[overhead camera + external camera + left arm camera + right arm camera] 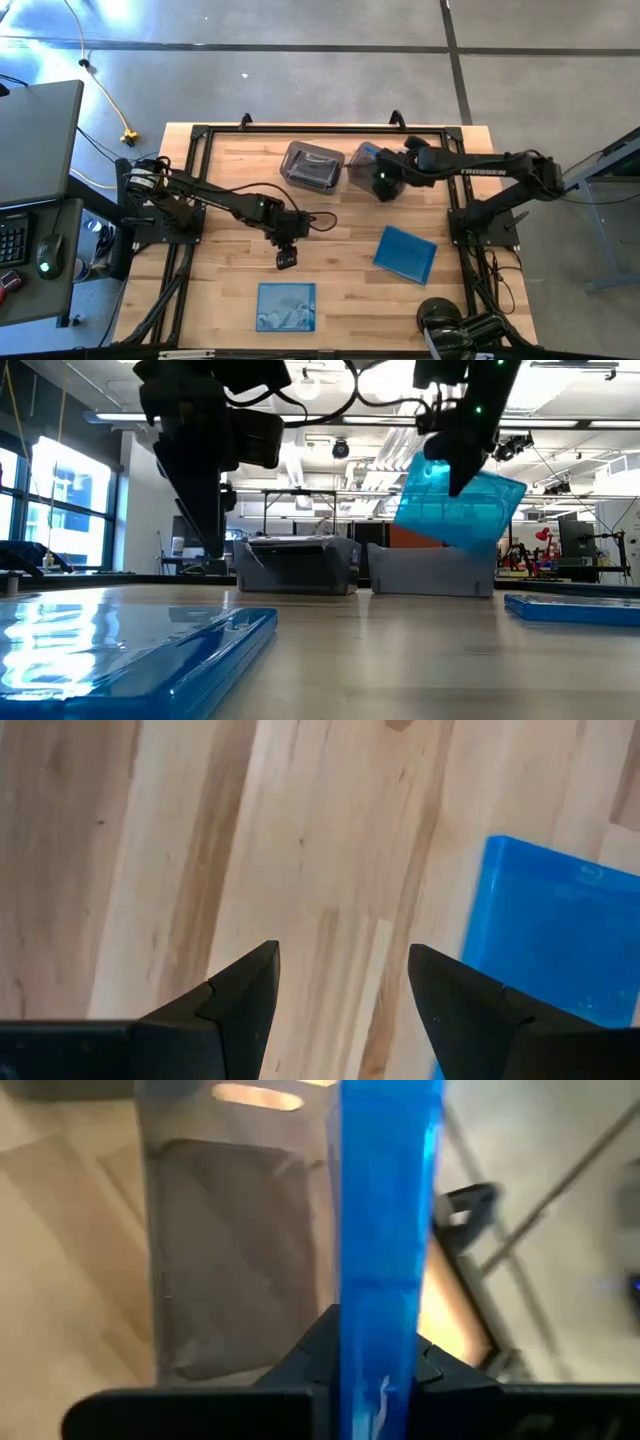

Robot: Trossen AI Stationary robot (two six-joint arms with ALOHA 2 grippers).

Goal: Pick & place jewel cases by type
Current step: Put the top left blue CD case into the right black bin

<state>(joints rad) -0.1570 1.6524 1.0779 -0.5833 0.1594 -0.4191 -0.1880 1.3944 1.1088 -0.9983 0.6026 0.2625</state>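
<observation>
Blue case (458, 502) pinched in my right gripper (385, 1365) above the right bin (362, 172); next, release inside. Left gripper (340, 1005) waits open.

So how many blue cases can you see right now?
3. One cloud-patterned at the table's near edge, one plain on the right side, and one held in the right pincer above the right bin. Others may be hidden in the bins.
</observation>
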